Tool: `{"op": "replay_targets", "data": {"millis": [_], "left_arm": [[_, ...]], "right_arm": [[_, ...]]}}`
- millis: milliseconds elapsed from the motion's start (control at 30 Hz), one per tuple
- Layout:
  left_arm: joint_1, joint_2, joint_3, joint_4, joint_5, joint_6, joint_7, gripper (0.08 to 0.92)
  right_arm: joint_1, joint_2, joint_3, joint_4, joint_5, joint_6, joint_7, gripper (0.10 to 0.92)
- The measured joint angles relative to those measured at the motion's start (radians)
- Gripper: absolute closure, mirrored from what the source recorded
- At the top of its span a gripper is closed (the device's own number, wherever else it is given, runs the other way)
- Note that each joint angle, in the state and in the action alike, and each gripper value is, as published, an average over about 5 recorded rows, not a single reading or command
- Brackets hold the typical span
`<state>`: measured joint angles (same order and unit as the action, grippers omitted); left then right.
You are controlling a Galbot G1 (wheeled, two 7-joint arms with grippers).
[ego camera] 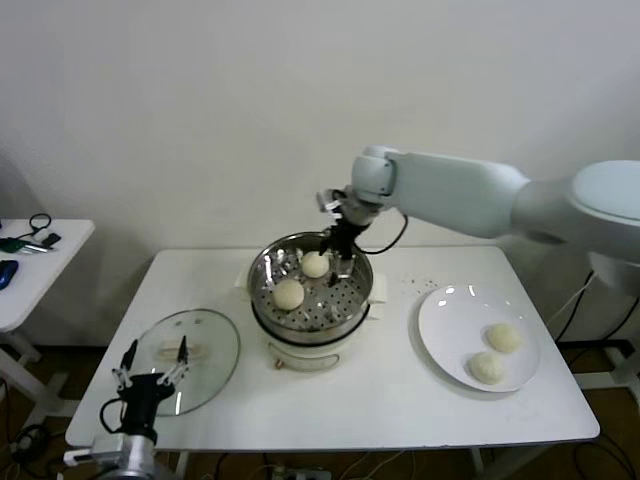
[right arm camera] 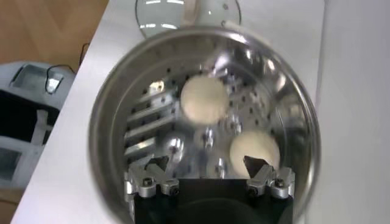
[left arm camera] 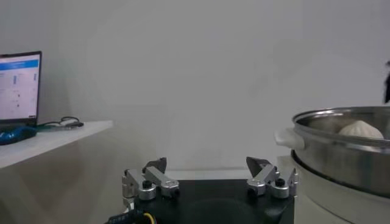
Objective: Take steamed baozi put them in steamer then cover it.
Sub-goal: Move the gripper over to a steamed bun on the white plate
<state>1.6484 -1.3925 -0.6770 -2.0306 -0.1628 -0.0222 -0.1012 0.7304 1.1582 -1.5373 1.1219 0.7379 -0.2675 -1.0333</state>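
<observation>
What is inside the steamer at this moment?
Two baozi lie apart on the perforated floor of the steamer. The open right gripper hangs over the far one. The pot base below the floor is covered, so its inside cannot be seen.

No text, label, brand, number or sign can be read anywhere in the views. A lit screen (left arm camera: 20, 87) is seen at nine o'clock in the left wrist view, standing on a side tabletop (left arm camera: 55, 137), and blue bars and faint lines are shown on it, but nothing on it can be made out as words or figures.
</observation>
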Motion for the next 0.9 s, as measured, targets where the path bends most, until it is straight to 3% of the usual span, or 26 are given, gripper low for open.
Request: {"op": "replay_targets", "data": {"millis": [433, 900], "left_arm": [[0.009, 0.004, -0.012, -0.009, 0.001, 0.007, -0.002, 0.177], [0.010, -0.015, -0.013, -0.010, 0.022, 0.015, -0.007, 0.177]], "right_arm": [[-0.022, -0.369, 0.014, 0.206, -0.174, 0.000, -0.016, 0.203], [-0.288, -0.583, 0.159, 0.210, -0.433, 0.042, -0.052, 0.203]]}}
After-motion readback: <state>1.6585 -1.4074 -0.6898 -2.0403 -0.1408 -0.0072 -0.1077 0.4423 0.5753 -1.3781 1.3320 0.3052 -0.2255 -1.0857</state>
